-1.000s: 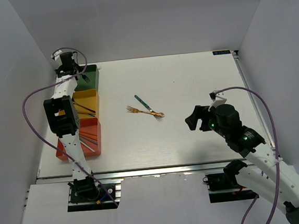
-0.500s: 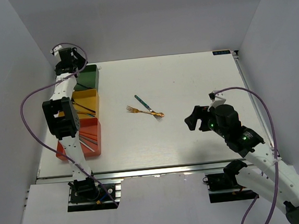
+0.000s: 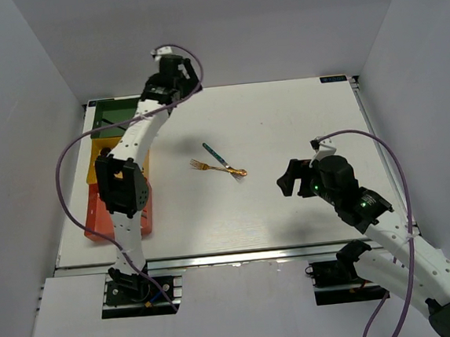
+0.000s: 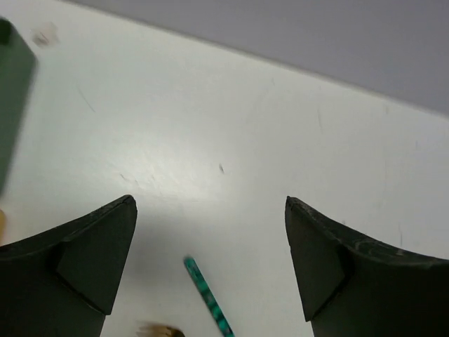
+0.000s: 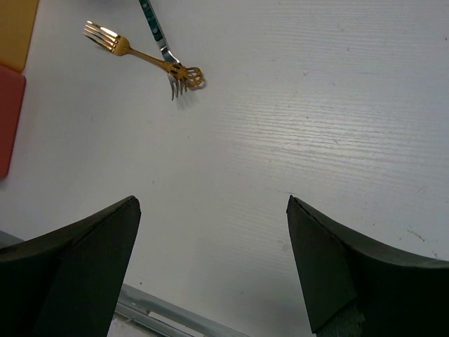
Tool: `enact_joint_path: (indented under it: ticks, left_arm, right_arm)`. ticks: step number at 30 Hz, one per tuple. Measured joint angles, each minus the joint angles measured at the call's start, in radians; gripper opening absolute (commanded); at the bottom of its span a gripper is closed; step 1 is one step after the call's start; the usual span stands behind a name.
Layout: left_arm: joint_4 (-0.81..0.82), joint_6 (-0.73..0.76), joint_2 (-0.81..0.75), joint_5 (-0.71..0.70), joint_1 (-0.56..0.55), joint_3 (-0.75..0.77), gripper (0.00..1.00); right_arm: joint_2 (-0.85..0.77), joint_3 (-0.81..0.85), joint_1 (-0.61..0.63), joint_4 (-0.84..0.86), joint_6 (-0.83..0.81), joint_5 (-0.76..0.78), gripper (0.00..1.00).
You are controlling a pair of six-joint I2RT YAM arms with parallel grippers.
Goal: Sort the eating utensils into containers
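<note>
- Three shallow rectangular open trays, in a column at the left edge of the white flat surface (image 3: 284, 124): dark green plastic tray (image 3: 114, 113) farthest back, yellow plastic tray (image 3: 93, 166) in the middle, orange-red plastic tray (image 3: 95, 219) nearest. The left arm crosses over the yellow and orange-red trays and hides most of them; contents cannot be made out.
- Left claw (image 4: 210, 235): black fingers spread wide, nothing between them. It hangs over the back of the surface, just right of the dark green tray; in its wrist view a corner of that tray shows at the left edge.
- Teal-handled slim metal fork (image 3: 214, 157): lies flat near the middle of the surface, handle pointing toward the back left, tines at its near-right end. Its handle tip also shows below the left claw in the left wrist view.
- Gold metal fork (image 3: 215, 168): lies flat, tines to the left; its ornate handle end touches or overlaps the teal-handled fork's tines, forming a narrow V.
- Right claw (image 5: 210, 274): black fingers spread wide, holding nothing. It hovers over bare surface, right of and nearer than the two forks, well apart from them.
</note>
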Motion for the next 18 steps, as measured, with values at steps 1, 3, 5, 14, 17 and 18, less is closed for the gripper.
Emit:
enact_joint_path:
  ticks: [1, 3, 5, 14, 17, 18]
  left_arm:
    - [-0.026, -0.002, 0.004, 0.013, -0.03, -0.01, 0.92]
    - [-0.058, -0.023, 0.013, 0.023, -0.077, -0.035, 0.93]
    - [-0.076, -0.077, 0.012, -0.006, -0.122, -0.087, 0.96]
    - [-0.134, -0.378, 0.014, -0.376, -0.374, -0.215, 0.95]
    - [-0.128, -0.446, 0.021, -0.435, -0.404, -0.275, 0.92]
    - [-0.136, -0.467, 0.032, -0.452, -0.409, -0.281, 0.9]
  right_arm:
    - [0.0, 0.0, 0.0, -0.003, -0.003, 0.0, 0.89]
    - [0.0, 0.0, 0.0, -0.005, -0.003, 0.0, 0.89]
    - [-0.001, 0.0, 0.0, -0.004, -0.003, 0.0, 0.89]
    - [-0.014, 0.0, 0.0, -0.013, 0.008, -0.001, 0.89]
    - [-0.045, 0.0, 0.0, -0.019, 0.009, 0.0, 0.89]
    - [-0.053, 0.0, 0.0, -0.02, 0.009, 0.0, 0.89]
